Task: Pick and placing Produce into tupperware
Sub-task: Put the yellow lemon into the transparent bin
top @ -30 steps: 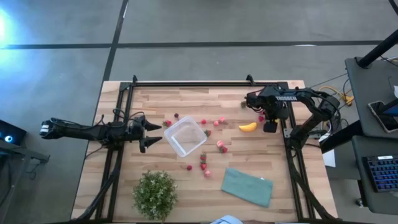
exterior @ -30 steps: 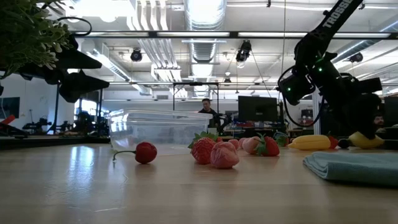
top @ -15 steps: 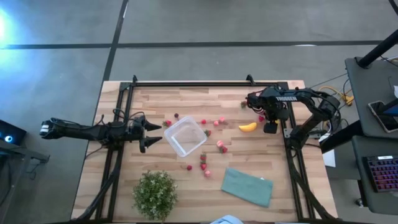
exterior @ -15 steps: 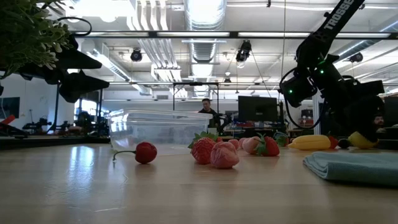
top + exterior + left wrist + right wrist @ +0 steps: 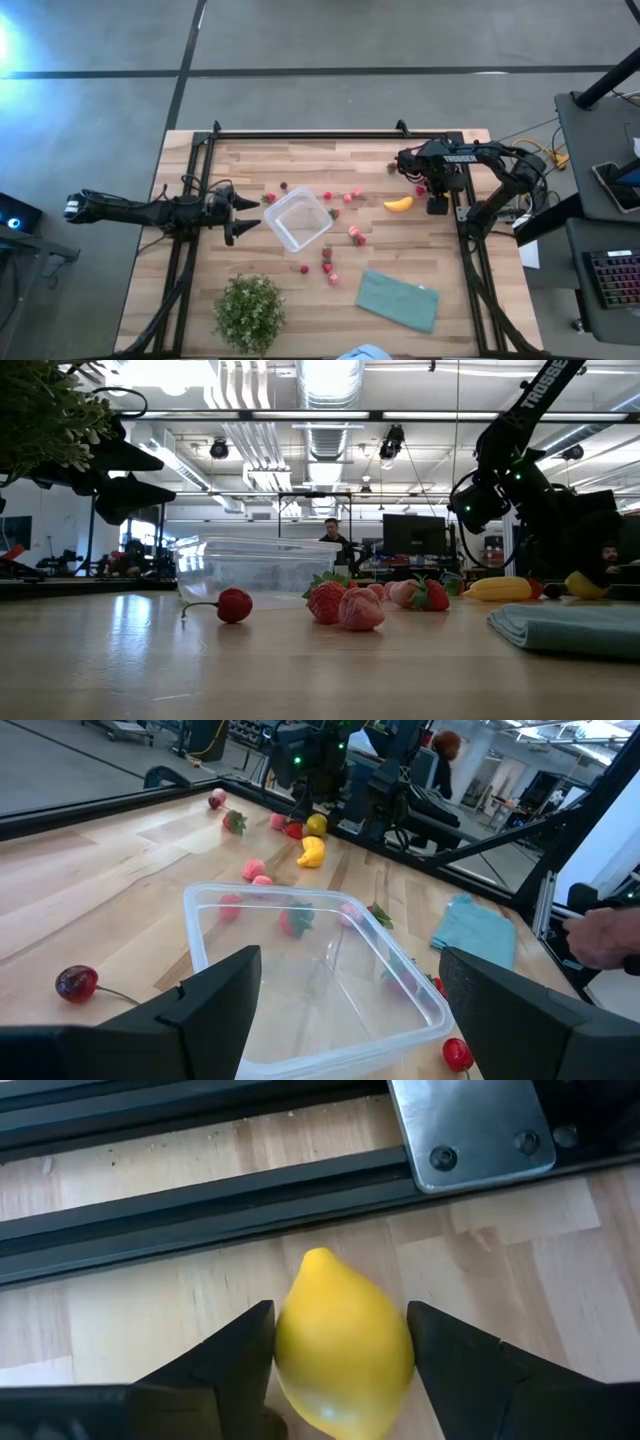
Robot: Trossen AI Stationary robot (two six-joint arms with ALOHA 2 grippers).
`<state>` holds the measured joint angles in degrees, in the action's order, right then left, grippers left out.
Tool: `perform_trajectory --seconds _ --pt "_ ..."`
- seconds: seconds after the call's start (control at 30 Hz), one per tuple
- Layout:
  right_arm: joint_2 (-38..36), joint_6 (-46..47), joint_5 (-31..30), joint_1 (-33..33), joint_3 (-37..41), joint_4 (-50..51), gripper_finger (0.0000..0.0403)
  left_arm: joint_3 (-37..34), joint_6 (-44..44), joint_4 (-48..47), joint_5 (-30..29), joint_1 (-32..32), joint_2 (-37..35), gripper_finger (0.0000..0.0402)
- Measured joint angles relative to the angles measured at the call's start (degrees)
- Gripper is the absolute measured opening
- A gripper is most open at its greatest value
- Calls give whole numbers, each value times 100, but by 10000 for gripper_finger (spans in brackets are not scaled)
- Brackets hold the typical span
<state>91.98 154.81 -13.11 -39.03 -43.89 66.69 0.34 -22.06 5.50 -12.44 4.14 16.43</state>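
Note:
A yellow round fruit (image 5: 343, 1345) lies on the wood beside the right frame rail, and my right gripper (image 5: 437, 204) stands over it with a finger on each side. It also shows in the low view (image 5: 584, 584). A small banana (image 5: 398, 204) lies just left of that gripper. Red and pink strawberries (image 5: 356, 236) are scattered around the clear tupperware (image 5: 298, 219), which rests flat on its base mid-table. My left gripper (image 5: 245, 213) hovers open at the tupperware's left side, both fingers apart and touching nothing. My right gripper has the yellow fruit's two opposite sides (image 5: 400, 1342) between its two fingers, at its widest part. The fingers (image 5: 455, 1365) slant steeply down from above. The fruit lies on the table, its pointed end toward the rail.
A potted green plant (image 5: 249, 312) stands near the front left, and a teal folded cloth (image 5: 398, 299) lies at the front right. Black frame rails (image 5: 468, 250) run along the table's sides and back. A person's hand (image 5: 610, 935) shows beyond the front edge.
My right gripper has stayed in place over the yellow fruit and rolled a little about the line it points along. In the low view slightly less of the fruit shows beside it than before.

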Motion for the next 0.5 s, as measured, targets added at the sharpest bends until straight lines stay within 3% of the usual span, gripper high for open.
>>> perform_trajectory --seconds 0.2,0.5 --pt "0 -165 -47 0 14 -3 188 0 -2 0 2 0 4 293" --pt "-2 -235 -62 0 16 -16 191 0 0 0 2 -1 2 293"
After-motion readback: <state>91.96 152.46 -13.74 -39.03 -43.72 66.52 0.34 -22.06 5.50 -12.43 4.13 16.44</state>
